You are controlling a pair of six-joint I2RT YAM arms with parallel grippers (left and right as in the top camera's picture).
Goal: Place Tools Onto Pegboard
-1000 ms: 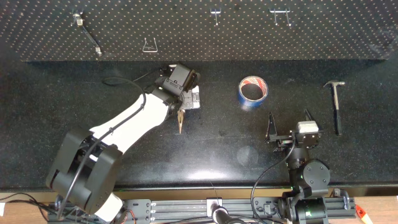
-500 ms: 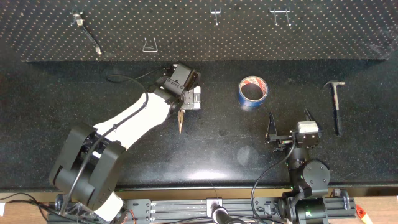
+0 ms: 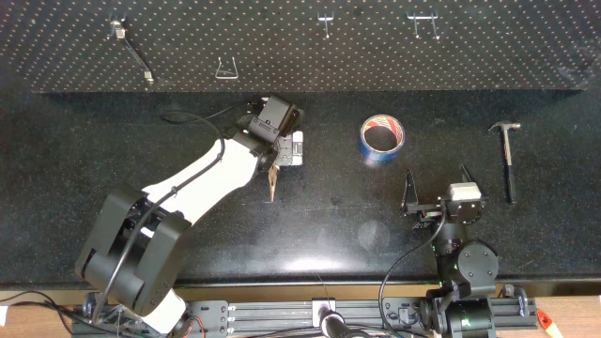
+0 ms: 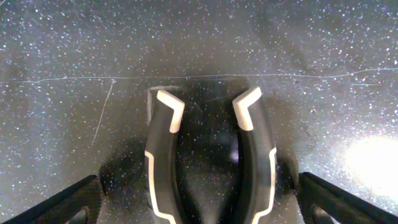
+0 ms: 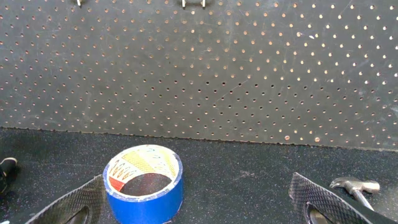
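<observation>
Black-handled pliers [image 3: 272, 180] lie on the dark table in front of the pegboard [image 3: 300, 66]. My left gripper [image 3: 286, 148] is low over them and open. In the left wrist view both pliers handles [image 4: 163, 155] lie between its spread fingers [image 4: 62, 202], which do not touch them. A blue tape roll [image 3: 382, 137] stands right of centre, and a hammer [image 3: 508, 160] lies at the far right. My right gripper [image 3: 437, 178] rests open near its base. It faces the tape roll [image 5: 144, 180] and the hammer head [image 5: 354, 185] from a distance.
A wrench [image 3: 131, 47] hangs at the pegboard's upper left. A wire triangle hook [image 3: 225, 69] and two metal hooks [image 3: 325, 21] [image 3: 423, 23] are bare. The table between the pliers and the tape roll is free.
The left arm's lower links have shifted slightly, while its gripper stays over the pliers. The right arm has not moved.
</observation>
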